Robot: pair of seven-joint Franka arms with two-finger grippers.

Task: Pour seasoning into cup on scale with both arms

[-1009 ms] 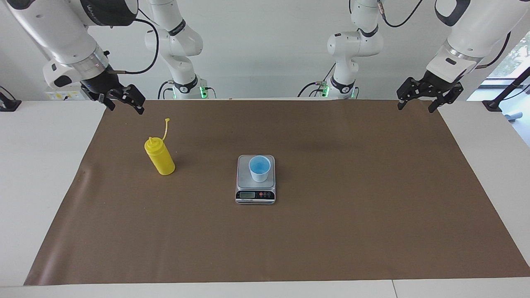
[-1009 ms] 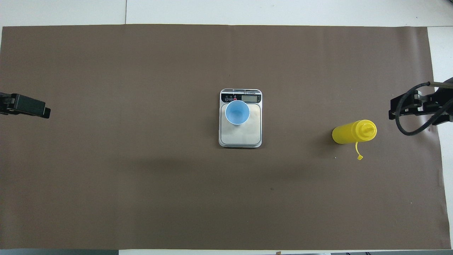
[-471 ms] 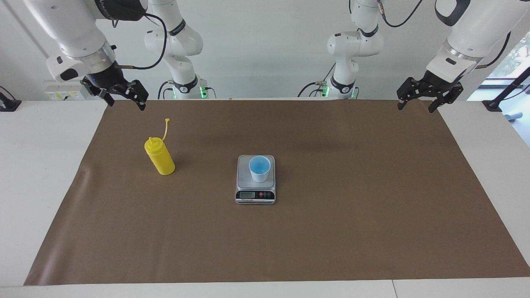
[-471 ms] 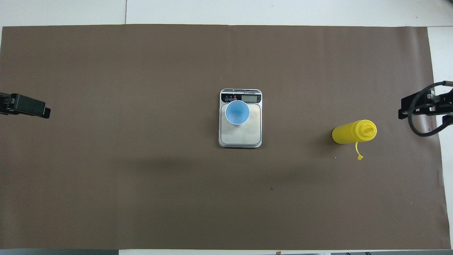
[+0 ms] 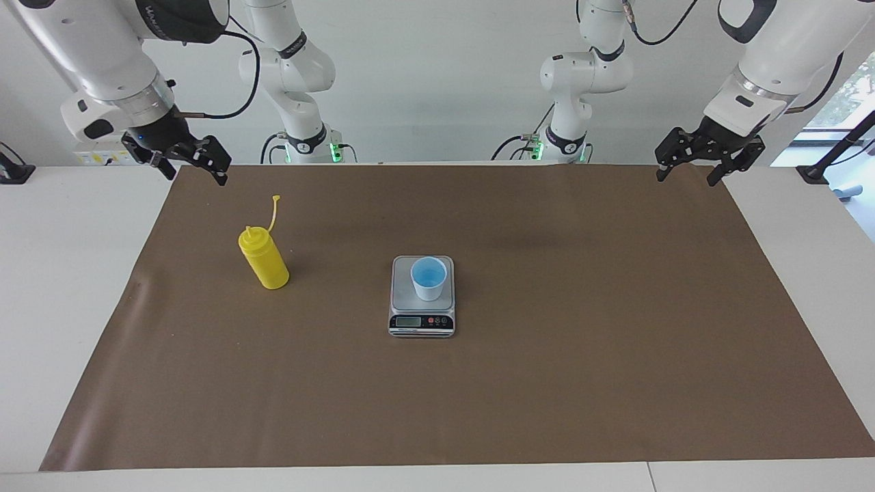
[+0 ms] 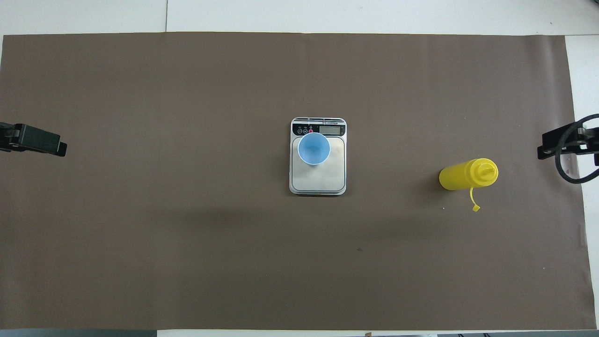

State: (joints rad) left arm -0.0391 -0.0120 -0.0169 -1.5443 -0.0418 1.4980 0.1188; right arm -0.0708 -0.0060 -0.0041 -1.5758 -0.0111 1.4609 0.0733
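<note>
R gripper (image 5: 193,165) is pulling back toward its own end of the table vs a sec ago: it was over the mat corner close to the seasoning bottle (image 5: 264,260), now it's sitting further out over the mat edge, w/ its arm swinging upright. L gripper (image 5: 708,161), bottle, cup (image 5: 428,277) and scale (image 5: 422,296) aren't shifting at all.

Risks from here, as I'm judging it:
- Bottle is tall, narrow, standing upright on the brown mat (image 5: 547,383); a side approach that's clipping it high near the nozzle is prob. going to tip it. Cap strap (image 5: 274,213) is hanging loose toward the robots and could be snagging a finger.
- Nozzle looks uncapped, so squeezing too hard during the lift is risking a squirt before it's over the cup.
- Cup is light, standing on the scale platform nearer the display end; a nudge from either arm is going to slide it off or upset it.

Pose: both arms are hanging at the robots' edge of the mat, well apart from everything. R gripper is angled down, jaws spread wide, holding nothing. L arm is waiting over the mat corner at its own end, gripper pointing down, jaws also wide, nothing in them.

Task thing: bottle is standing toward the R arm's end, slightly nearer the robots than the scale, which is sitting mid-table.
</note>
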